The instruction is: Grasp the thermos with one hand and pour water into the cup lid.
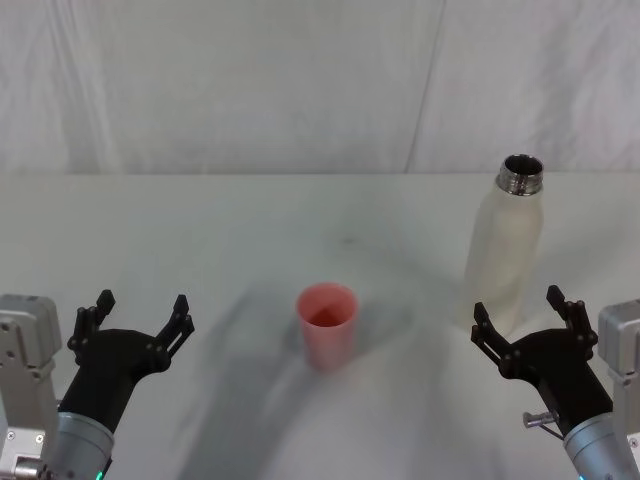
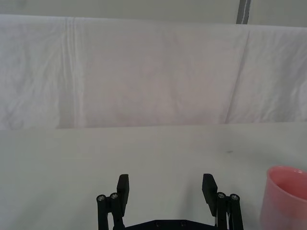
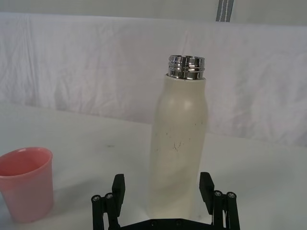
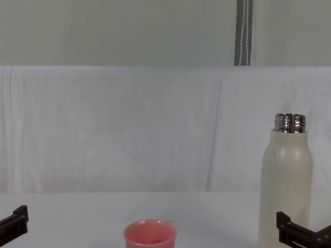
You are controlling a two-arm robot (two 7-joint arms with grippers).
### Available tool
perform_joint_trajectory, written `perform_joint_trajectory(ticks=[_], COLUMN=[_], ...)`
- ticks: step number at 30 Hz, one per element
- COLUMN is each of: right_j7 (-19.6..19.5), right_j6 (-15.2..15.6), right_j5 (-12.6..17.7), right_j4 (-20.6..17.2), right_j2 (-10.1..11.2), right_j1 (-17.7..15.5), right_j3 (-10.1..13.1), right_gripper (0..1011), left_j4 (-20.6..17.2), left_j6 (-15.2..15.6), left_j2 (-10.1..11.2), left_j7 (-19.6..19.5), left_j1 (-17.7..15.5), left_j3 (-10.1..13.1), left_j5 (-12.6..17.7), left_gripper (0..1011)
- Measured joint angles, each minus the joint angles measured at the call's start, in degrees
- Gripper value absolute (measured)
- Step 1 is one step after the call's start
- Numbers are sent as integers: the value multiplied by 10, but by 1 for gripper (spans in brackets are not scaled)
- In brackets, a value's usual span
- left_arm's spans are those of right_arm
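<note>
The thermos (image 3: 178, 148) had a matt cream body, faintly scuffed, and a glossy steel neck. The cup lid (image 1: 327, 325) looked matt pink plastic. Creased white cloth (image 1: 250, 90) hung behind.

The left gripper (image 1: 138, 314) sits low at the near left, its black fingers (image 2: 123, 188) spread wide apart and pointing forward, holding nothing. Its pale grey boxy wrist (image 1: 25, 345) shows at the view's left edge, with the arm running back toward the body. The right gripper (image 1: 524, 315) mirrors it at the near right, fingers (image 3: 206, 187) likewise splayed open and empty, aimed forward and level. Its grey wrist (image 1: 622, 340) stands at the right edge.
</note>
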Motion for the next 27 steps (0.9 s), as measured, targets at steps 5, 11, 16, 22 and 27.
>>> perform_joint_trajectory(ticks=[5, 11, 16, 22, 27], right_j7=[0, 0, 0, 0, 3], right_j6=[0, 0, 0, 0, 0], right_j5=[0, 0, 0, 0, 3], right_j4=[0, 0, 0, 0, 0], right_j2=[0, 0, 0, 0, -4], right_j1=[0, 0, 0, 0, -1], right_j3=[0, 0, 0, 0, 5], right_gripper=[1001, 1001, 1001, 1001, 1001], left_j4=[0, 0, 0, 0, 0], left_j6=[0, 0, 0, 0, 0], left_j2=[0, 0, 0, 0, 0], left_j7=[0, 0, 0, 0, 0], left_j1=[0, 0, 0, 0, 0], left_j3=[0, 0, 0, 0, 0], left_j5=[0, 0, 0, 0, 0], left_gripper=[1001, 1001, 1001, 1001, 1001])
